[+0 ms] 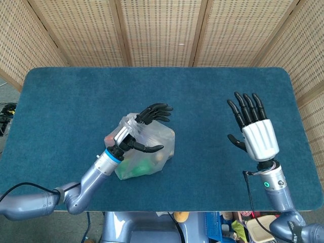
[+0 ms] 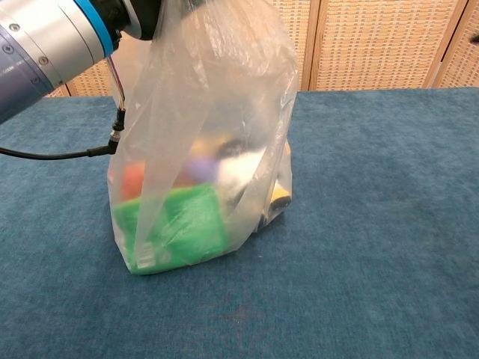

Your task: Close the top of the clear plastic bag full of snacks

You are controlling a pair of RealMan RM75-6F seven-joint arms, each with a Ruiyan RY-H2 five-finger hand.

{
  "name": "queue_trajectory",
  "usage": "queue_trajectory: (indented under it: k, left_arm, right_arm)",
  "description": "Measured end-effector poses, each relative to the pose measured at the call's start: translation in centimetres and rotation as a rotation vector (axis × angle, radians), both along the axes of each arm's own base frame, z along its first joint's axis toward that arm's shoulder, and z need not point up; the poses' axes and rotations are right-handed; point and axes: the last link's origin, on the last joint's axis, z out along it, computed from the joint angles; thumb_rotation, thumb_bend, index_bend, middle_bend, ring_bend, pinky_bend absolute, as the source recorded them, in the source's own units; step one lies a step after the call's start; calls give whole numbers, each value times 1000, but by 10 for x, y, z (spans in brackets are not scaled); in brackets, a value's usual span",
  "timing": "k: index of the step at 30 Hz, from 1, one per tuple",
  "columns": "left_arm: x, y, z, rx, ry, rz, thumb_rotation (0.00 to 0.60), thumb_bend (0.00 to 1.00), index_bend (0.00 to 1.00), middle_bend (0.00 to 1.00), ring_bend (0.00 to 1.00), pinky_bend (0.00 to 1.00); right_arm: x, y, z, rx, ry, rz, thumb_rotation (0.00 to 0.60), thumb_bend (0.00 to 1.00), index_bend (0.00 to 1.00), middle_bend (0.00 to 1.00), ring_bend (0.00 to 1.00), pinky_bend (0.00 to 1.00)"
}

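- Bag (image 2: 202,149) of clear plastic, full of snacks, is standing on the blue table (image 1: 228,96), directly under the left hand (image 1: 139,129); a green packet (image 2: 179,228) is showing through its lower wall.
- The left hand is hovering at the bag's mouth with fingers spread; whether it is pinching the film I cannot tell.
- The right hand (image 1: 253,129) is hanging open and holding nothing, well off to the right of the bag.
- Risk, as I judge it: the top is looking drawn up and bunched, but if the left hand is not gripping, the film may slump open.
- A one-sided pull could also tip the bag or drag it along the cloth.
- Room: bare table is lying between the two hands and beyond the left hand's fingertips.
- The table's near edge is sitting fairly close behind the left wrist, so pulling back that way is risky.
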Motion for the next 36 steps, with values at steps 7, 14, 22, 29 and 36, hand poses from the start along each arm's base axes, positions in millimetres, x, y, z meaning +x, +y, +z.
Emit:
queue_trajectory:
  k: [7, 14, 22, 29, 36]
  left_arm:
    - [6, 2, 13, -111, -137, 54, 600, 0, 452, 576, 497, 349]
    - [9, 7, 29, -135, -191, 115, 600, 220, 768, 833, 788, 664]
    - [11, 5, 55, -100, -103, 109, 600, 829, 1000, 987, 953, 949]
    - [11, -1, 84, 16, 13, 77, 600, 907, 1000, 1000, 983, 1000]
    - [15, -9, 123, 128, 83, 42, 600, 903, 1000, 1000, 984, 1000]
  right_arm:
    - [-51, 13, -11, 8, -19, -100, 600, 0, 0, 0, 0, 0]
    - [-80, 21, -21, -9, -64, -142, 600, 0, 0, 0, 0, 0]
    - [-89, 38, -27, -15, -117, -145, 600, 0, 0, 0, 0, 0]
    - [-82, 65, -32, 60, -149, -148, 600, 0, 0, 0, 0, 0]
    - [-71, 92, -34, 109, -132, -148, 600, 0, 0, 0, 0, 0]
